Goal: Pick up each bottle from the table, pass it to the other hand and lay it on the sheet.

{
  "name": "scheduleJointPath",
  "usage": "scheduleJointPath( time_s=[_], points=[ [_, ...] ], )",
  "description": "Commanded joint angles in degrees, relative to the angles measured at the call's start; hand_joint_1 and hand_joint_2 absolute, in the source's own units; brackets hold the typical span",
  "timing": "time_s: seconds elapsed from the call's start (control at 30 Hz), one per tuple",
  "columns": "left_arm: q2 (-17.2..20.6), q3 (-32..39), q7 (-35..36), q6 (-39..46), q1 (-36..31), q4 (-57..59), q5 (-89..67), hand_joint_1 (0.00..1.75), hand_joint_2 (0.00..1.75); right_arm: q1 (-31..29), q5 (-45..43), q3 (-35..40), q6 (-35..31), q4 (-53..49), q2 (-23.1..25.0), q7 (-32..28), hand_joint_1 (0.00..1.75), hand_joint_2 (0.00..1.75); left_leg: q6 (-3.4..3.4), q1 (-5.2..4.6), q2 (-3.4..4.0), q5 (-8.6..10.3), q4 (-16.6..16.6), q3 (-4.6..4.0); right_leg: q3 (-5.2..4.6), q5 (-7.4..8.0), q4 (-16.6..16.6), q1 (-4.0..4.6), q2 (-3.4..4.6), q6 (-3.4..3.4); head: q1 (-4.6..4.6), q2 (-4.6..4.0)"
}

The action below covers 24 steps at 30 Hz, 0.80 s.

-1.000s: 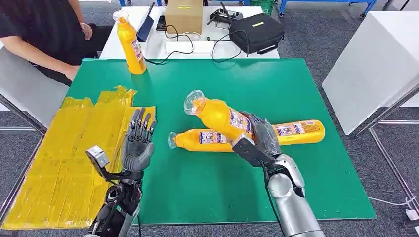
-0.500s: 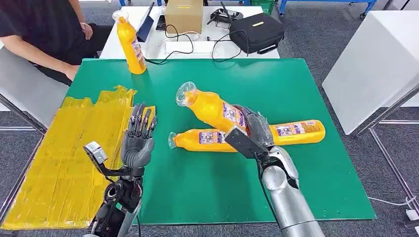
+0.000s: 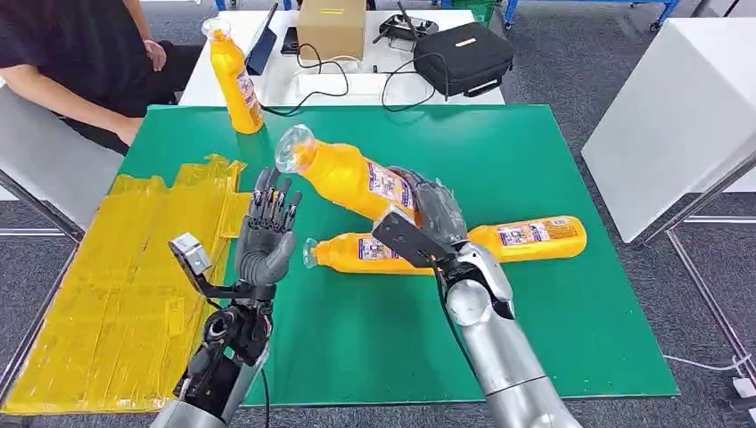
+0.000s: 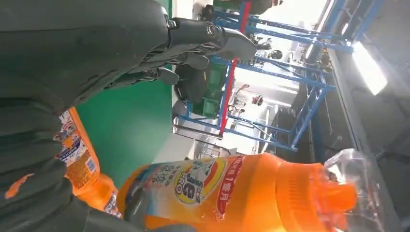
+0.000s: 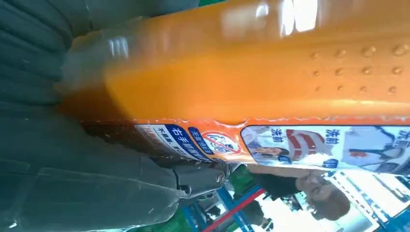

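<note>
My right hand (image 3: 426, 212) is clenched around the lifted bottle (image 3: 343, 176), and in the last second it has swung that bottle up and across from the centre of the frame toward centre-left, cap end leading. My left hand (image 3: 267, 239) has risen too, fingers (image 3: 275, 198) spread and empty, palm turned toward the incoming cap, which is now just beside it but not touching. In my judgement the handover is about to happen; the grasp by the left hand is not yet made.

Counting bottles: four. One in my right hand above the green table (image 3: 553, 160), a second bottle (image 3: 450, 245) lying flat right of centre, a third lying flat at the centre, a fourth bottle (image 3: 234, 78) standing upright at the upper left. One yellow sheet (image 3: 107, 267) at the left, nothing on it.
</note>
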Motion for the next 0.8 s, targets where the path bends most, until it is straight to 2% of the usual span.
scheduleJointPath(
  time_s=[0.03,0.17,0.2,0.3,0.47,0.7,0.8],
  points=[
    [-0.5,0.3,1.7,-0.5,-2.6,1.5,0.6,0.0,1.75,-7.2,1.6,6.1,-1.6,10.8,4.9,3.5,1.75,1.75,0.08,-0.04,0.19,-0.11,0.1,0.15,0.04,-0.04,0.1,-0.01,0.29,-0.21,0.0,0.0],
    [-0.9,0.7,2.9,-0.6,-4.8,3.5,0.9,0.0,1.75,-8.9,0.5,8.6,-2.9,14.2,6.8,4.9,1.75,1.75,0.05,-0.03,0.2,-0.13,0.1,0.16,0.02,-0.08,0.2,0.01,0.33,-0.32,0.02,0.0],
    [-1.0,0.8,2.7,-0.8,-5.6,4.9,1.1,0.0,1.75,-9.5,-1.3,10.9,-3.1,15.1,6.8,5.8,1.75,1.75,-0.01,0.0,0.03,0.0,0.0,0.03,-0.03,-0.03,0.1,0.02,0.1,-0.17,0.0,0.0],
    [-0.8,1.4,1.7,-1.2,-6.2,6.1,0.8,0.0,1.75,-10.8,-7.0,19.8,-6.7,20.1,6.8,8.1,1.75,1.75,-0.02,0.0,0.1,-0.01,0.0,0.14,0.02,-0.03,0.1,0.02,0.18,-0.2,0.0,0.0],
    [-0.7,2.0,1.6,-2.1,-6.2,6.6,0.6,0.0,1.75,-12.6,-12.1,25.4,-8.3,24.4,6.8,9.0,1.75,1.75,-0.04,0.0,0.06,0.02,0.0,0.09,0.01,-0.02,0.1,0.01,0.13,-0.13,0.02,0.0],
    [0.1,2.6,0.4,-2.9,-6.4,8.3,0.8,0.0,1.75,-14.0,-21.8,40.7,-10.0,27.1,6.8,12.5,1.75,1.75,-0.04,0.0,0.1,0.0,0.0,0.09,-0.02,-0.03,0.1,0.01,0.17,-0.18,0.0,0.0],
    [0.1,2.7,0.4,-2.9,-5.9,7.5,0.8,0.0,1.75,-13.4,-23.2,43.6,-10.8,26.8,6.8,13.2,1.75,1.75,-0.05,0.01,0.02,0.01,-0.1,0.08,0.0,-0.05,0.0,0.02,0.09,-0.16,0.0,0.0]
  ],
)
